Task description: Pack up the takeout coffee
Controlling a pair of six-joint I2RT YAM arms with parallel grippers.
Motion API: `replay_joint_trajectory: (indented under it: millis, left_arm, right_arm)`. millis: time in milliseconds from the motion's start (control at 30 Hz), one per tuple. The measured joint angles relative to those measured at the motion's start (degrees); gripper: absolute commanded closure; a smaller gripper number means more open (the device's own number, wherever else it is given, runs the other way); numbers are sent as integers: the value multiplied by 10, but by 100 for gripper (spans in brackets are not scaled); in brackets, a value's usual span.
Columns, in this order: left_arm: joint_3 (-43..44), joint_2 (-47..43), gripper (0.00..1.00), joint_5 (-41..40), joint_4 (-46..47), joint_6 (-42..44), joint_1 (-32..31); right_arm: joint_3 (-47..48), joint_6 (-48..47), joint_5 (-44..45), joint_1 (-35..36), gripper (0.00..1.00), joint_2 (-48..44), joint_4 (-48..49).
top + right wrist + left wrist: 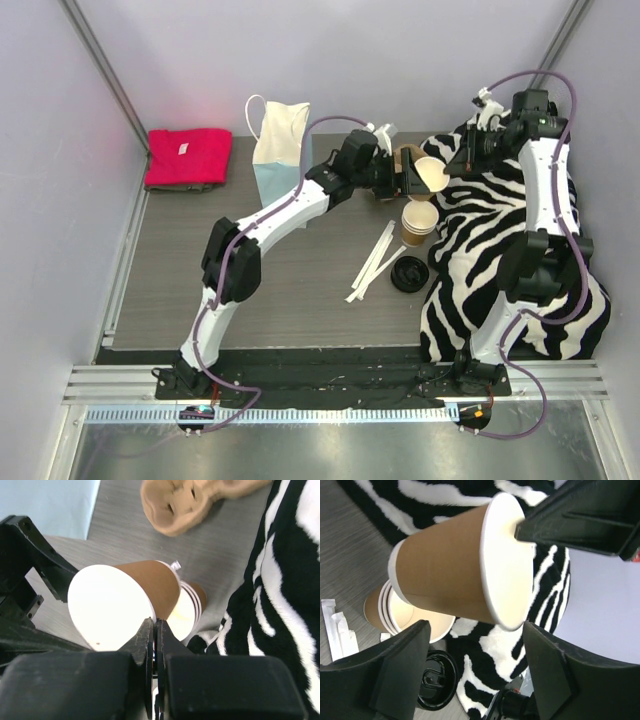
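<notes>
**A robot test cell in a lab, set up for a packing job**

Plain pale walls (400,60) with metal struts (100,70) box in a grey wood-grain tabletop (250,300). The left arm (270,215) and right arm (545,200), trailing purple cables (540,80), are bolted to an aluminium rail (330,385) at its near edge. The props look staged: a zebra-print cloth (520,300), a red towel (188,157), a light blue paper bag (278,150) and a paper cup (432,176).

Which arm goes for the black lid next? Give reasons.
Probably left: the left gripper stands open, gripping nothing, near the lifted cup, whose rim the right gripper pinches shut. The lid lies free on the table.
</notes>
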Motion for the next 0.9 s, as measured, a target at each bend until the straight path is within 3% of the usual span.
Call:
replay_joint_trajectory:
  millis: [233, 433, 533, 700, 900]
  left_arm:
    - [-11, -77, 2, 13, -19, 52, -1]
    - [-108, -279, 0, 38, -75, 165, -2]
    - [-176, -402, 0, 47, -107, 238, -2]
    - [-302, -600, 0, 30, -183, 317, 27]
    - [-365, -684, 0, 17, -290, 366, 138]
  right_arm:
    - [48, -1, -18, 0, 99, -36, -16]
    - [33, 0, -49, 25, 99, -89, -14]
    - [-24, 7, -41, 88, 99, -128, 6]
    - [-111, 19, -22, 266, 99, -144, 48]
    - [-173, 34, 25, 381, 99, -117, 99]
